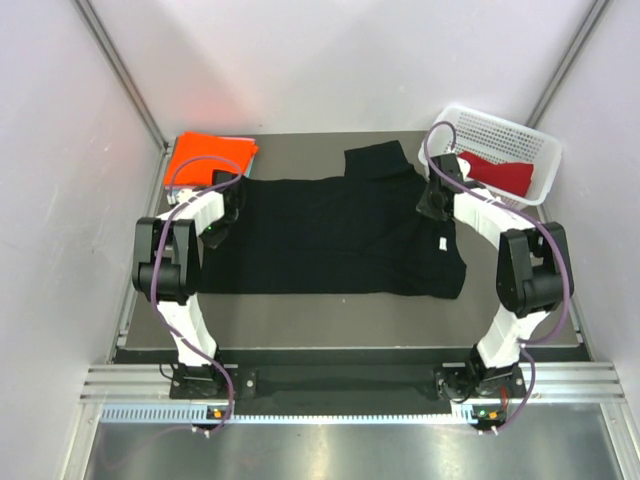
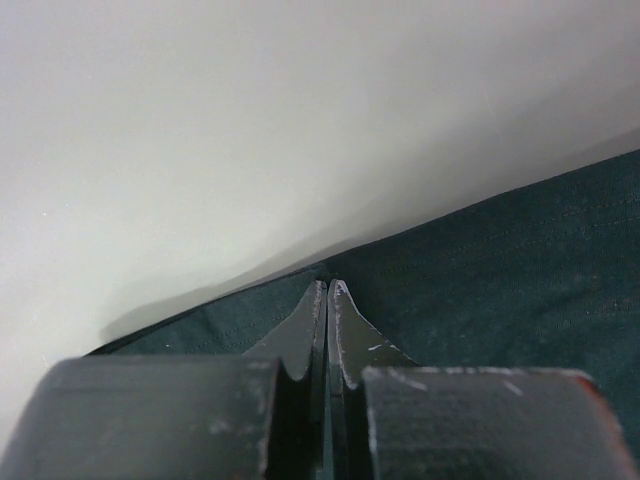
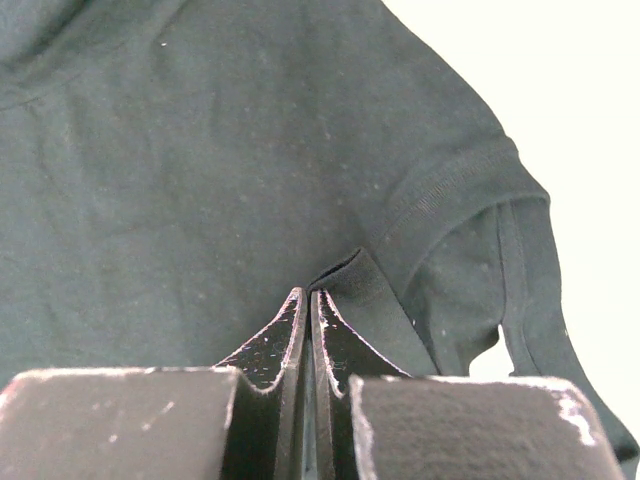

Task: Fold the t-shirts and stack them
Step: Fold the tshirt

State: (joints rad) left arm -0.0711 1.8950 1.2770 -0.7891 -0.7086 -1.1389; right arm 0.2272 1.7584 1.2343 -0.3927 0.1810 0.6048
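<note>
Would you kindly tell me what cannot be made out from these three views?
Top view: the left arm covers the orange shirt's near edge.
Top view: the right arm hides part of the red shirt in the basket; folded or not is unclear.
Wrist views: whether the shut left gripper and right gripper pinch the black shirt; their closed jaws hide the contact.

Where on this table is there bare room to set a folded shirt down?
Widest: the near strip of table in front of the black tee. Smaller: the far edge between the orange tee and the black tee's upturned flap. Crowded beside the basket.
</note>
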